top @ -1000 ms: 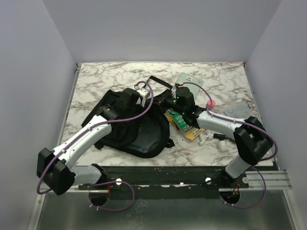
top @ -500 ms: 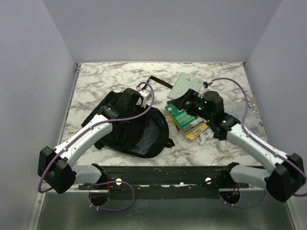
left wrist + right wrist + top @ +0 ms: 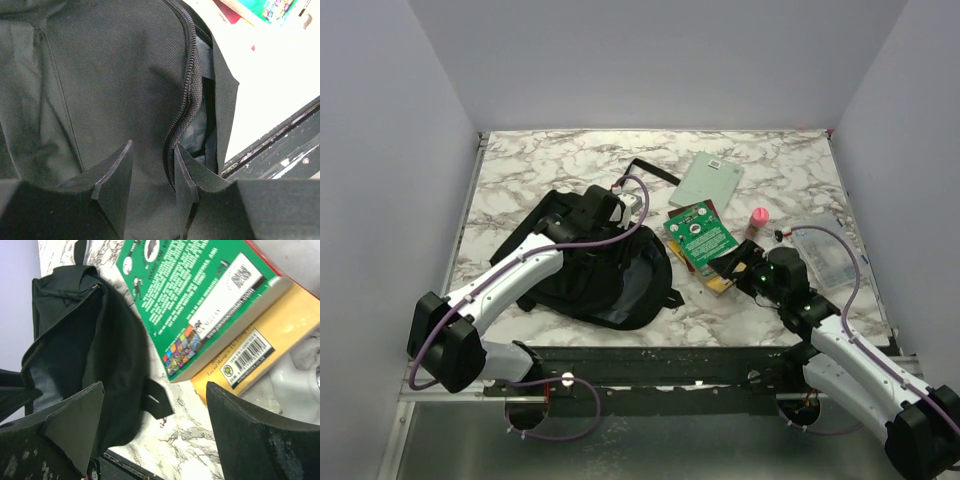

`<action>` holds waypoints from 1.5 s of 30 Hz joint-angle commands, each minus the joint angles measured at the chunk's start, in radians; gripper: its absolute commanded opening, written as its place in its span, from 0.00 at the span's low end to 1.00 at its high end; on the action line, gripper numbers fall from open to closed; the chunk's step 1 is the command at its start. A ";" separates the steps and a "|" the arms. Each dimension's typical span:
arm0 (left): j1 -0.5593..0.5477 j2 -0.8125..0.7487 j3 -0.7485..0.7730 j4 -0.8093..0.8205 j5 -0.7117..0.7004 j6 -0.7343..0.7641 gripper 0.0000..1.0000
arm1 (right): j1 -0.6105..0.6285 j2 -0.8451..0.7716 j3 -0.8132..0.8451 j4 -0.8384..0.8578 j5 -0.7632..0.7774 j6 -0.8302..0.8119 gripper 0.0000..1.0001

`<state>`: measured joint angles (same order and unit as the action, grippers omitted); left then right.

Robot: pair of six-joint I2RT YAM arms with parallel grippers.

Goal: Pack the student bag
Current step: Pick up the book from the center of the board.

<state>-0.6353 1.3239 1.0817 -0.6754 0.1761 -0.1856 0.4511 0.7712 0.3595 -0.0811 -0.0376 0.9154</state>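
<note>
The green book (image 3: 700,236) is found just up-left of the right gripper (image 3: 740,270), jaws wide apart; the student bag (image 3: 610,275) lies farther left. Whether the left gripper (image 3: 152,150) pinches anything cannot be told.

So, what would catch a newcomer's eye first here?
The black student bag sprawls left of centre, its zipper gaping, with the left claw at the opening. Just right of it, a bright green book lies on a yellow book.
</note>
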 commanded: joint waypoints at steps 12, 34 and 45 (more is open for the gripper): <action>-0.001 0.010 0.026 -0.015 0.077 0.000 0.36 | -0.239 0.195 -0.230 0.490 -0.315 0.230 0.75; -0.006 0.042 0.033 -0.019 0.099 -0.002 0.21 | -0.251 0.596 -0.258 0.970 -0.307 0.331 0.62; -0.006 0.048 0.040 -0.024 0.091 -0.002 0.10 | -0.250 0.545 -0.237 0.912 -0.311 0.276 0.11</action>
<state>-0.6373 1.3602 1.0882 -0.6846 0.2577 -0.1905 0.2073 1.3659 0.1089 0.8543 -0.3576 1.2278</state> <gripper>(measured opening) 0.112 0.209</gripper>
